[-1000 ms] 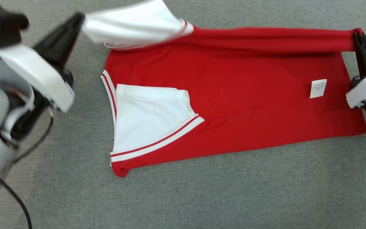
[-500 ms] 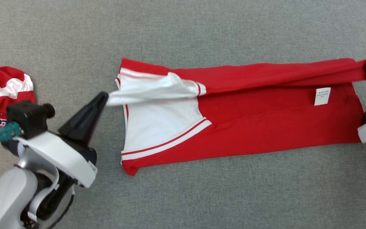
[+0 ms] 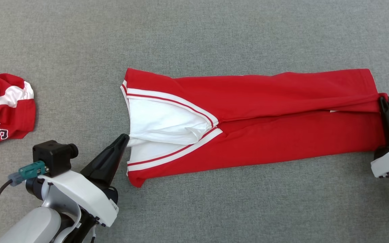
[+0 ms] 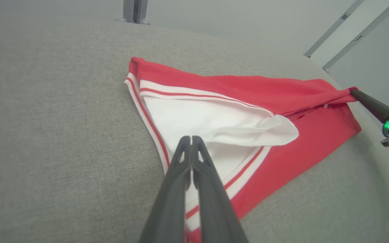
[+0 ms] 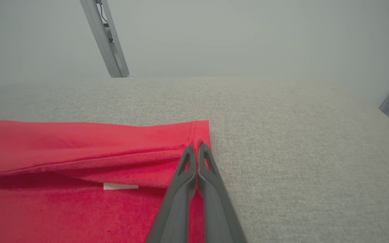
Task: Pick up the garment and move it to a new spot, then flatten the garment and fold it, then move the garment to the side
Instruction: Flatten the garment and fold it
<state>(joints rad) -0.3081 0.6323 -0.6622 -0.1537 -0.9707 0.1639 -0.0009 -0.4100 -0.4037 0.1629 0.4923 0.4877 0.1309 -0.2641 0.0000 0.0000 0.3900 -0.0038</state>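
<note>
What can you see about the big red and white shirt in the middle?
The red and white cloth shirt lies long and flat on the grey fabric surface, its far side folded over toward the near one. It looks soft. White sleeves with red stripes sit at the robot's left end. The left gripper pinches a sleeve edge; the right gripper pinches the red hem corner. A small white label peeks from under the fold.

The head camera looks steeply down on the whole garment (image 3: 265, 111) and desk (image 3: 214, 33), while both wrist cameras sit low and close at the garment's opposite ends, sighting along the left end effector (image 4: 191, 138) and right end effector (image 5: 195, 146).
</note>
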